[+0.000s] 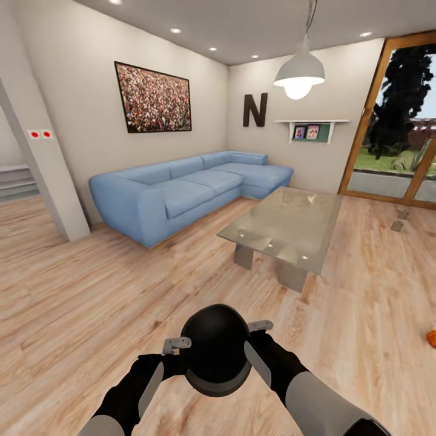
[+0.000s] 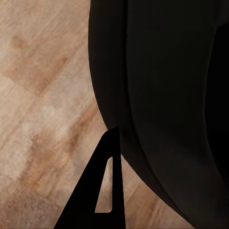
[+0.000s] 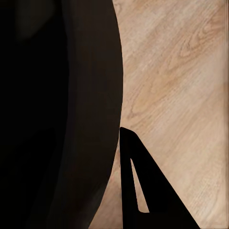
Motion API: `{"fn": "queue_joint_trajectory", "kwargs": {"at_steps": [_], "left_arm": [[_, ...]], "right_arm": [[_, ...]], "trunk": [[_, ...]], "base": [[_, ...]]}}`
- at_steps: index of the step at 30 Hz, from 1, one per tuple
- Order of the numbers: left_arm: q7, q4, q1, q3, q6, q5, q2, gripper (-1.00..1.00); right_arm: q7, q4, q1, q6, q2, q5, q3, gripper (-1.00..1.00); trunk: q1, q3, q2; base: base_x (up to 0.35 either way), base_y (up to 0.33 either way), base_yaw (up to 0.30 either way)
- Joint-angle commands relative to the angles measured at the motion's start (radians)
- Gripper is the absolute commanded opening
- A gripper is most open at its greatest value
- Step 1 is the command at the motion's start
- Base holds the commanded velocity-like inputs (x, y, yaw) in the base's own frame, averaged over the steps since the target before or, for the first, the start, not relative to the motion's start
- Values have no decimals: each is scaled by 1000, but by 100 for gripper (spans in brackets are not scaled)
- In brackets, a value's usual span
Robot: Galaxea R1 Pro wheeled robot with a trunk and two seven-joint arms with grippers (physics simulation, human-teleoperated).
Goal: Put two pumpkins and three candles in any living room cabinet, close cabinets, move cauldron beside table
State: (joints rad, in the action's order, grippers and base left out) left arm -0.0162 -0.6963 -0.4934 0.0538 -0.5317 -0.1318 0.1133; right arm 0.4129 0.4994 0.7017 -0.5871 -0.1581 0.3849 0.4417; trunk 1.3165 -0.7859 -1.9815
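Note:
I hold the black round cauldron [image 1: 216,351] in front of me, above the wooden floor, between both arms. My left gripper [image 1: 175,353] is shut on its left side and my right gripper [image 1: 258,336] on its right side. In the left wrist view the cauldron [image 2: 167,95] bulges beside one dark finger [image 2: 102,191]; in the right wrist view the cauldron [image 3: 57,119] stands beside a finger [image 3: 143,191]. The glossy grey table [image 1: 284,225] stands ahead, slightly right. An orange pumpkin [image 1: 432,337] lies at the right edge. Two small candles [image 1: 399,219] sit on the floor beyond the table.
A blue corner sofa [image 1: 181,194] runs along the far wall, left of the table. A white pillar [image 1: 42,163] stands at the left. Glass doors [image 1: 399,121] fill the far right. A lamp [image 1: 298,72] hangs over the table. Open wooden floor lies between me and the table.

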Motion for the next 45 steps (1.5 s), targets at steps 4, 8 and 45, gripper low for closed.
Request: {"fn": "queue_joint_trajectory", "kwargs": {"at_steps": [4,8,45], "left_arm": [[-2,0,-1,3,-7,-40,0,-100],[-2,0,-1,3,-7,-40,0,-100],[-2,0,-1,3,-7,-40,0,-100]], "right_arm": [[-20,20,1,9,-14,26,17,-100],[-20,21,1,9,-14,26,17,-100],[-21,21,1,21,-14,26,17,-100]], "trunk": [[0,2,-1],[0,6,-1],[0,37,-1]], "base": [[0,1,-256],[0,14,-256],[110,211,-256]]}}
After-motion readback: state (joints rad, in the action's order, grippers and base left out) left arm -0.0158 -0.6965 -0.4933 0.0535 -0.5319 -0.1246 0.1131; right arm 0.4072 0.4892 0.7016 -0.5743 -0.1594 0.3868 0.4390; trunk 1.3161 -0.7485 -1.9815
